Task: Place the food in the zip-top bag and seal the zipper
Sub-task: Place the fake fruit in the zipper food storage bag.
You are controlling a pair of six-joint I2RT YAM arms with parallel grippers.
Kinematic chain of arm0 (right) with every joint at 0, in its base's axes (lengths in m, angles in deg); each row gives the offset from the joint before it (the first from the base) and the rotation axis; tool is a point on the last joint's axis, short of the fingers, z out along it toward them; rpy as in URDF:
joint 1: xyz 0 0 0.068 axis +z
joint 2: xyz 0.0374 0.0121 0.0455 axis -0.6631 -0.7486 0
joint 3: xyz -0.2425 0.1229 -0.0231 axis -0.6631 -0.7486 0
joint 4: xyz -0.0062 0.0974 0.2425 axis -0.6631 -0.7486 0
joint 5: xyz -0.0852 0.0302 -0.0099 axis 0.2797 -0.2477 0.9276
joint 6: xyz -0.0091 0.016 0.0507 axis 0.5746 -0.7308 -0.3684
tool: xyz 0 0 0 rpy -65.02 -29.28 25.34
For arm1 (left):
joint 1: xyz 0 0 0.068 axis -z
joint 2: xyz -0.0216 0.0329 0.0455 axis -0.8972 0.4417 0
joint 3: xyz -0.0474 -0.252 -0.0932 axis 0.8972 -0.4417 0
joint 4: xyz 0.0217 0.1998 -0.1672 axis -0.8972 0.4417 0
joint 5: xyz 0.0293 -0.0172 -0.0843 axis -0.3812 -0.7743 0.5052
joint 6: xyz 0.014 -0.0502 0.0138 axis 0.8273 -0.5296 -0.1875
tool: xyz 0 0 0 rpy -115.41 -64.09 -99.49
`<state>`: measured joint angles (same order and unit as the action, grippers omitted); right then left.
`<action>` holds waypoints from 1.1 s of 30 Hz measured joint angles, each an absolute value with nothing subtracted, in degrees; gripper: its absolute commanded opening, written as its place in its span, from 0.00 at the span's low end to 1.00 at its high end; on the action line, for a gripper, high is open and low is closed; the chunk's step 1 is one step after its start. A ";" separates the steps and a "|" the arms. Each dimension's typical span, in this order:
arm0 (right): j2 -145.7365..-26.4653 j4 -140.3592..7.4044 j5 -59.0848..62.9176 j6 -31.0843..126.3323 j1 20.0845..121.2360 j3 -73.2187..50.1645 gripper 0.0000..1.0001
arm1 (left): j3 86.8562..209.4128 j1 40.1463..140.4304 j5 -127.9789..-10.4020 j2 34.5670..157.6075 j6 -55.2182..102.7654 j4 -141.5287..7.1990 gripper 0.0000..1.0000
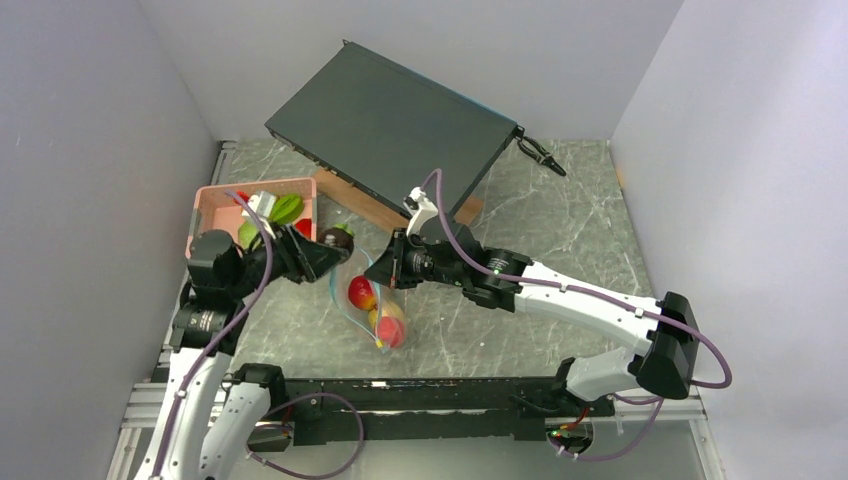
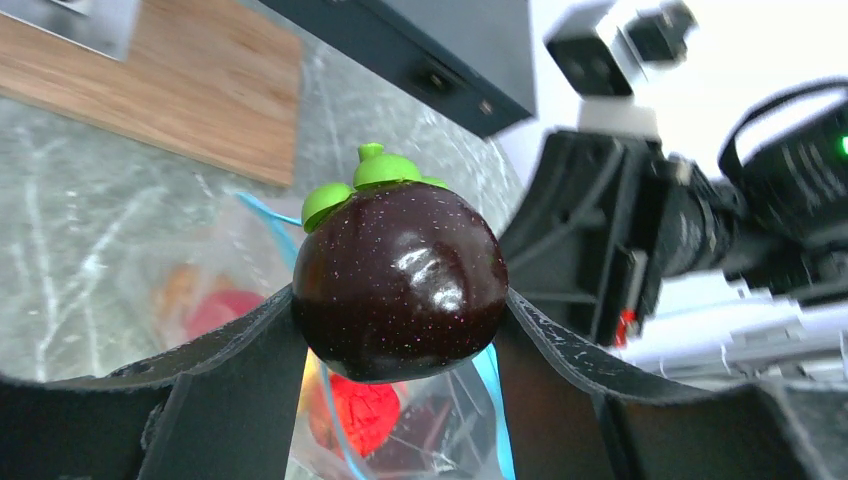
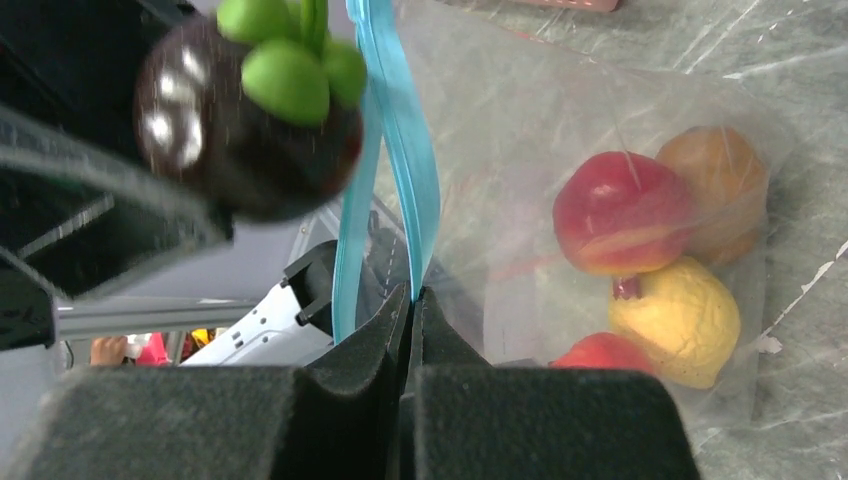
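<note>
Top view: the zip-top bag (image 1: 343, 290) sits at the centre of the frame with food (image 1: 388, 326) inside; a pink basket (image 1: 212, 200) is at upper left.
Left wrist view: the left gripper (image 2: 400, 335) pinches a dark purple fruit (image 2: 400, 285) at mid-frame.
Right wrist view: the right gripper (image 3: 412, 315), pressed together, nips the zipper (image 3: 405, 150) at centre.

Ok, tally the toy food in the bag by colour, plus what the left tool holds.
Red glossy toy fruit, in the clear crinkly plastic bag: 2
Orange toy fruit, in the bag: 1
Yellow toy fruit, in the bag: 1
Dark purple toy fruit, green cap, in left tool: 1
Total: 5
</note>
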<state>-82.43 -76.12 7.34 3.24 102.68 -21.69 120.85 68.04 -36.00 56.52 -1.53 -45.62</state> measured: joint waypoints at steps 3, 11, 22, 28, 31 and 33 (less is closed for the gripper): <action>-82.08 -76.10 7.32 3.24 102.68 -21.69 0.00 | 119.27 71.69 -34.12 54.48 -1.95 -46.73 0.00; -81.97 -76.06 7.32 3.24 102.68 -21.69 0.00 | 119.62 78.38 -34.93 55.25 1.49 -43.32 0.02; -81.84 -76.23 7.80 3.20 102.55 -22.04 0.00 | 122.07 79.17 -37.05 56.54 9.44 -33.45 0.46; -81.84 -76.25 7.80 3.22 102.53 -22.04 0.00 | 122.38 79.21 -38.32 56.58 11.26 -31.15 0.76; -81.84 -76.06 7.78 3.17 102.53 -22.04 0.00 | 122.60 79.21 -38.93 56.56 12.28 -29.84 0.83; -81.84 -76.03 7.78 3.02 102.53 -22.06 0.00 | 122.62 79.21 -39.37 56.52 12.35 -29.55 0.85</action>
<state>-81.84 -76.03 7.78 3.02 102.53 -22.06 122.62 79.21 -39.37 56.52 12.35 -29.55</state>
